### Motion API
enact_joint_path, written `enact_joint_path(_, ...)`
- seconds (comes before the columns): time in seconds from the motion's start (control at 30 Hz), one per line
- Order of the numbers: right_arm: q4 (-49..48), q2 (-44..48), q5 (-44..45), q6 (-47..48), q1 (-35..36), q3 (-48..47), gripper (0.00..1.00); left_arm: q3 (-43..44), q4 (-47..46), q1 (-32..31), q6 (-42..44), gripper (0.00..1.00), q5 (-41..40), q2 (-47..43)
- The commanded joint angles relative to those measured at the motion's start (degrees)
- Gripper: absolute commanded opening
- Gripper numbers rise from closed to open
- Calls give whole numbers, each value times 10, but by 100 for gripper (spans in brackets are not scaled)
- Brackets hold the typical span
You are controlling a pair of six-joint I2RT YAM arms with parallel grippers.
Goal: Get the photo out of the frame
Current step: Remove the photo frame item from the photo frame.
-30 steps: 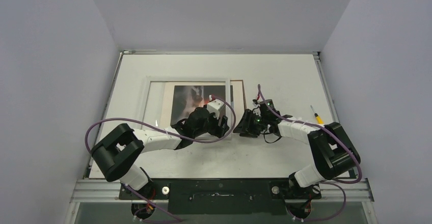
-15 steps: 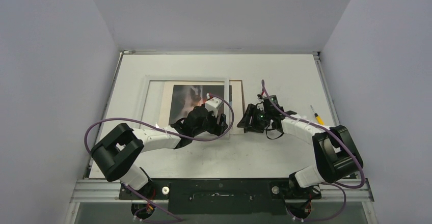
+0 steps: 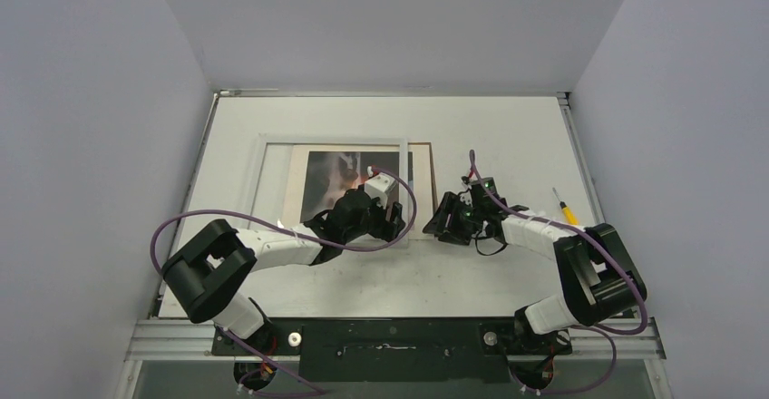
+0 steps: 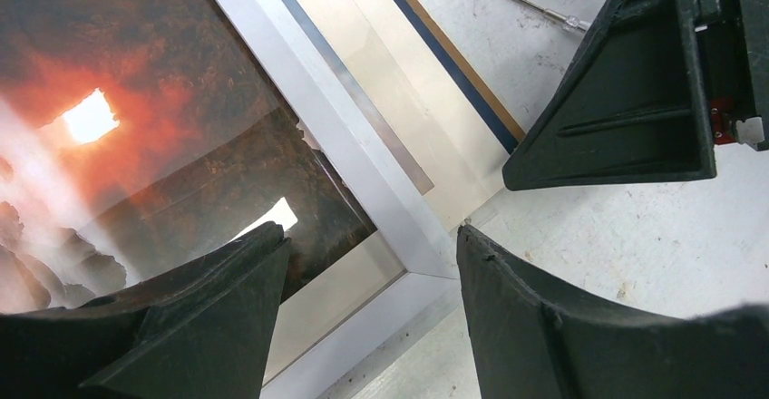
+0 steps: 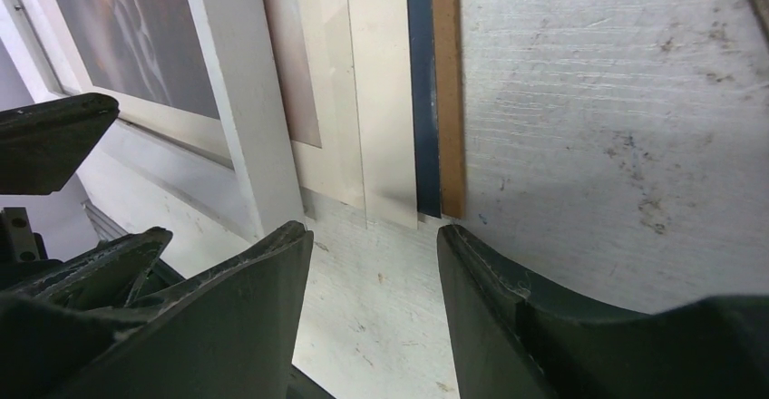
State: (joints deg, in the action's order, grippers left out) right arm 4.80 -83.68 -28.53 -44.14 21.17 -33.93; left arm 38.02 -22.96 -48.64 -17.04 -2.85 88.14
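The frame [image 3: 334,144], white-bordered, lies flat on the table. Through it shows the dark photo [image 3: 337,178] with its orange-red glow. In the left wrist view the frame's [image 4: 363,172] near right corner sits between the tips of my open left gripper [image 4: 374,233]; one finger hangs over the photo [image 4: 136,100], the other over the table. My right gripper [image 5: 372,236] is open over bare table, just in front of the cream mat [image 5: 381,82] and brown backing board [image 5: 444,82] that jut out right of the frame [image 5: 245,127].
A small screwdriver [image 3: 564,205] with a yellow handle lies beyond the right arm. The two grippers [image 3: 399,231] [image 3: 440,225] stand close together at the frame's near right corner. White walls enclose the table.
The right gripper has drawn slightly to the right, away from the frame's corner, and its jaws have widened. The left arm and the frame have not moved.
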Motion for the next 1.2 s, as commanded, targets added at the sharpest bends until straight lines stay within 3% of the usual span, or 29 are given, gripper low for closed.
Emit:
enact_joint_path(0.0, -43, -11, -8, -24, 8, 15, 55, 16, -18, 1, 0, 66, -7, 5)
enact_joint_path(0.43, -110, -17, -54, -58, 8, 10, 48, 24, -10, 1, 1, 66, 2, 15)
enact_joint_path(1.17, -122, -50, -43, -61, 35, -3, 49, 34, -1, 1, 0, 66, 10, 30)
